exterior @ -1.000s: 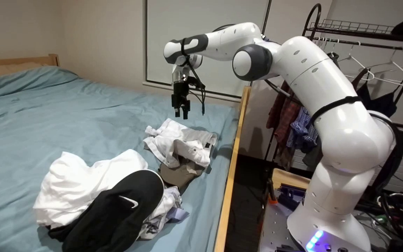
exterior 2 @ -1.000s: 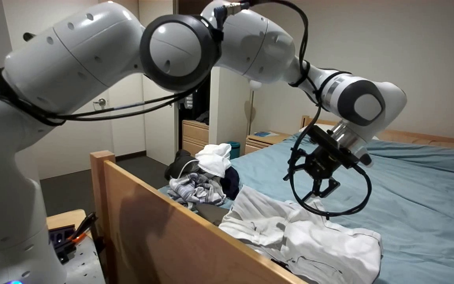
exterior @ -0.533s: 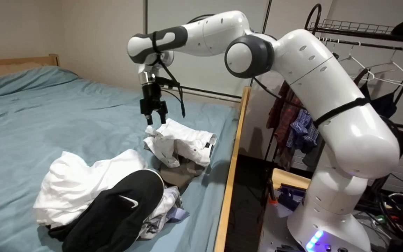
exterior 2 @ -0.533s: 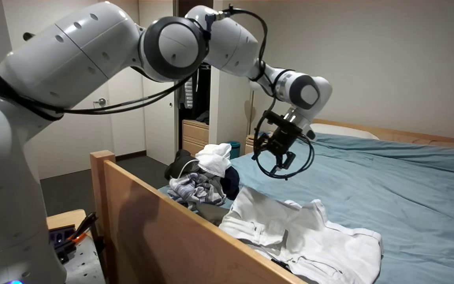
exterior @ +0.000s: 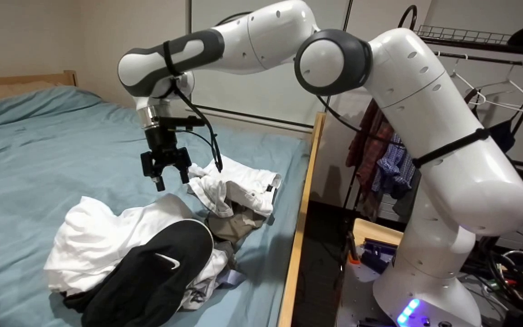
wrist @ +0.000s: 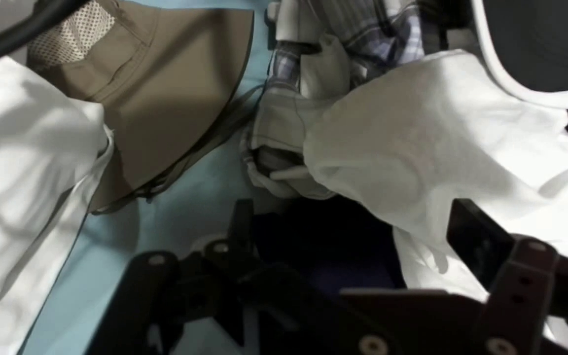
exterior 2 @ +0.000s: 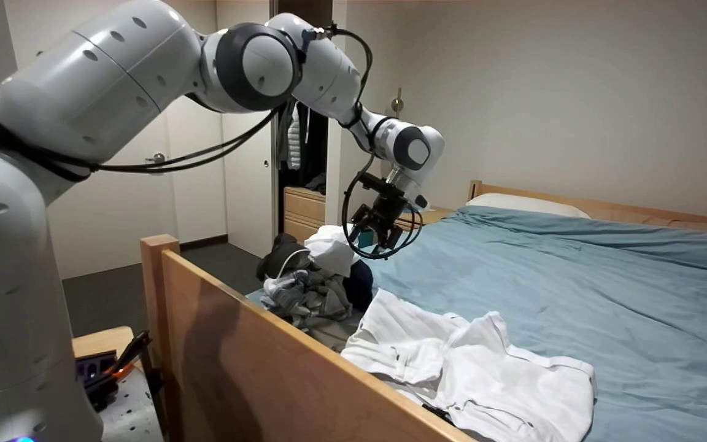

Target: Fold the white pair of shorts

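Observation:
White shorts (exterior: 243,186) lie crumpled and partly bunched on the blue bed near its wooden end board. They also show in an exterior view (exterior 2: 494,380), with a raised fold along the far edge, and at the left of the wrist view (wrist: 22,148). My gripper (exterior: 172,181) is open and empty. It hangs above the bed beside the shorts, over the far edge of a clothes pile, as the other exterior view (exterior 2: 370,242) shows. In the wrist view its spread fingers (wrist: 353,209) have dark cloth and white cloth below them.
The pile holds a white cloth (exterior: 111,236), a black cap (exterior: 152,272), a plaid garment (exterior 2: 313,298) and a navy item (exterior 2: 359,285). A brown hat (wrist: 175,88) lies partly under the shorts. The wooden end board (exterior 2: 255,368) stands along the bed edge.
My gripper has moved from above the shorts across to the clothes pile, staying open. The shorts and the pile look unmoved.

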Controlling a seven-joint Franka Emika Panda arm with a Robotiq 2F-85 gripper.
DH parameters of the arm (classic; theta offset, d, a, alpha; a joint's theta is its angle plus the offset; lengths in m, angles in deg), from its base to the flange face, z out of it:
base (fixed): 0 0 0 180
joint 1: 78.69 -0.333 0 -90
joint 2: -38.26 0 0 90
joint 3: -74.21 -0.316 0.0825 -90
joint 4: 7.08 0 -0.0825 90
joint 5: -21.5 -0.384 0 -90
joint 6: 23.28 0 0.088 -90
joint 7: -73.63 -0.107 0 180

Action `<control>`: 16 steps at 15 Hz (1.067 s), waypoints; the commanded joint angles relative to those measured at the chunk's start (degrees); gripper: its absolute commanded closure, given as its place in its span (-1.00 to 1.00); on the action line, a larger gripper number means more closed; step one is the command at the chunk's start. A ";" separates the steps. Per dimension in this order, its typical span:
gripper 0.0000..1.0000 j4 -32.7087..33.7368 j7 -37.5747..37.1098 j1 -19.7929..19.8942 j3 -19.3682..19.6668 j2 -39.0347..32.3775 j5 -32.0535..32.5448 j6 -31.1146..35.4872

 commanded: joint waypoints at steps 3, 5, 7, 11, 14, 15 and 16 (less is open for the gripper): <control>-1.00 -0.50 -3.80 2.14 -1.43 0.64 -2.43 0.34; -1.00 -3.41 -9.25 1.98 -1.20 1.70 -5.93 4.94; -1.00 -8.64 -12.57 1.87 -0.96 3.46 -8.70 10.96; -1.00 -21.24 -16.88 2.06 -0.42 6.52 -12.90 25.07; -1.00 -30.40 -18.29 2.90 -1.07 9.58 -17.74 34.78; -1.00 -22.00 -17.20 2.43 -0.90 4.27 -14.10 29.97; -1.00 -24.53 -17.28 2.58 -0.94 5.14 -15.15 32.18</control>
